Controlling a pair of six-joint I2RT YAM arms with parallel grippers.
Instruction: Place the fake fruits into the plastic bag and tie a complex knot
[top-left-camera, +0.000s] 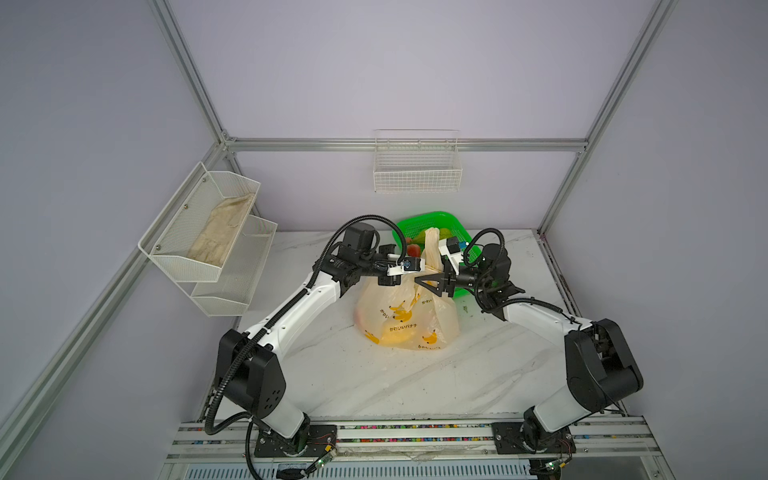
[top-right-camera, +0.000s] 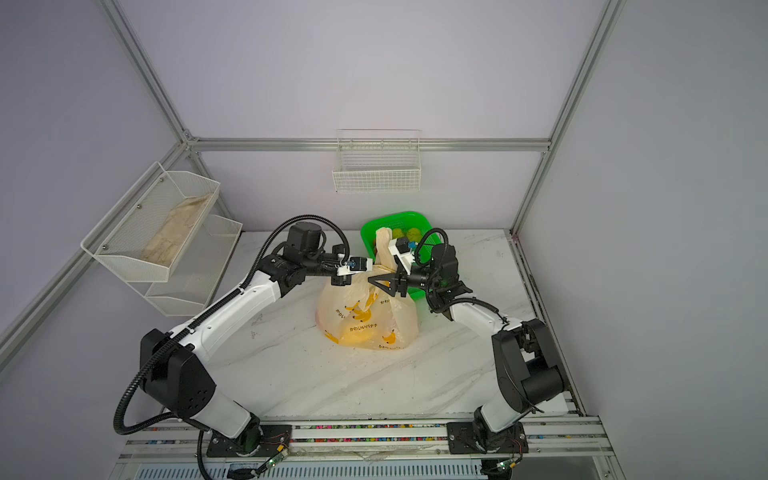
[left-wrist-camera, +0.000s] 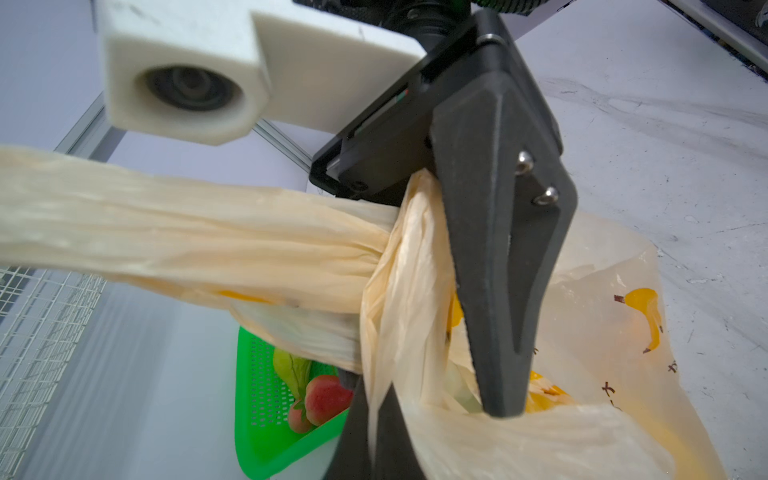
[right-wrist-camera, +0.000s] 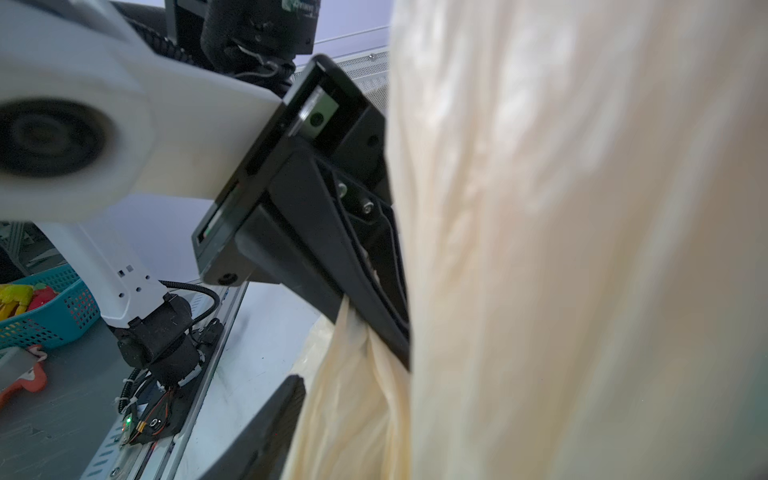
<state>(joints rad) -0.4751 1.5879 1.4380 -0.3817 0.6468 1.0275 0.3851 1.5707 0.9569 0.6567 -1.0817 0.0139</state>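
The plastic bag (top-left-camera: 409, 322) (top-right-camera: 365, 324) stands mid-table, yellow fake fruits showing through its wall. My left gripper (top-left-camera: 419, 269) (left-wrist-camera: 374, 424) is shut on one cream handle strip (left-wrist-camera: 399, 299). The other strip (left-wrist-camera: 187, 232) loops round it and rises as a loop (top-left-camera: 431, 245). My right gripper (top-left-camera: 420, 281) (right-wrist-camera: 353, 415) faces the left one, open, with handle plastic between its fingers (left-wrist-camera: 498, 249); one finger is hidden. No knot shows. A peach (left-wrist-camera: 326, 399) and a green pear (left-wrist-camera: 291, 368) lie in the green basket.
The green mesh basket (top-left-camera: 419, 219) (top-right-camera: 374, 224) sits right behind the bag at the table's back. A white wire basket (top-left-camera: 417, 174) hangs on the back wall. A white mesh shelf (top-left-camera: 195, 249) holding cloth is on the left wall. The marble tabletop (top-left-camera: 374, 382) lies in front.
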